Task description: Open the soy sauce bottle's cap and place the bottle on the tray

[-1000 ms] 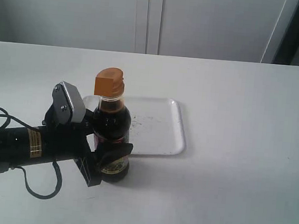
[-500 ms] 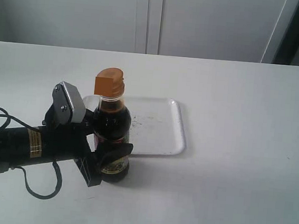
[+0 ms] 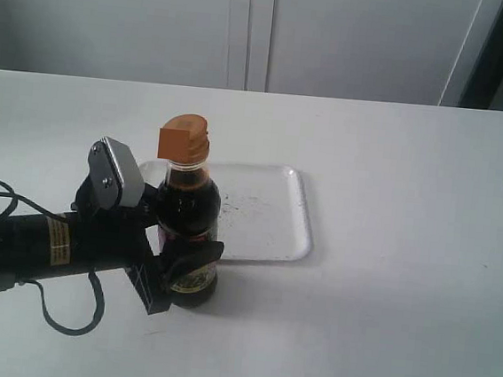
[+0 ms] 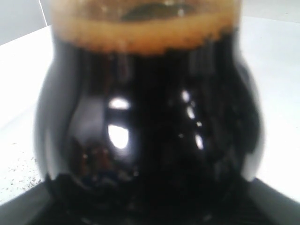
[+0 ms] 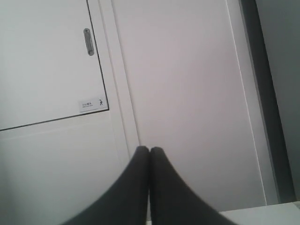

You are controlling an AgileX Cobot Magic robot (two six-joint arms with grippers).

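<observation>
The soy sauce bottle (image 3: 187, 236) stands upright at the tray's near-left edge, dark liquid filling its round body, its label partly hidden by a finger. Its orange-brown cap (image 3: 185, 139) sits on the neck, tilted slightly; I cannot tell if it is lifted. My left gripper (image 3: 172, 274) is shut on the bottle's lower body, fingers either side. In the left wrist view the dark bottle (image 4: 150, 122) fills the frame, blurred. The white tray (image 3: 267, 217) lies flat behind the bottle. My right gripper (image 5: 149, 151) is shut on nothing, pointing at a white cabinet, absent from the exterior view.
The white table (image 3: 405, 257) stretches to the right and front of the tray. White cabinet doors (image 3: 249, 28) stand behind it, with a dark post (image 3: 492, 51) at the back right. A black cable (image 3: 61, 313) loops under the left arm.
The bottle has not shifted within the left gripper's hold; the arm stays in the same place.
</observation>
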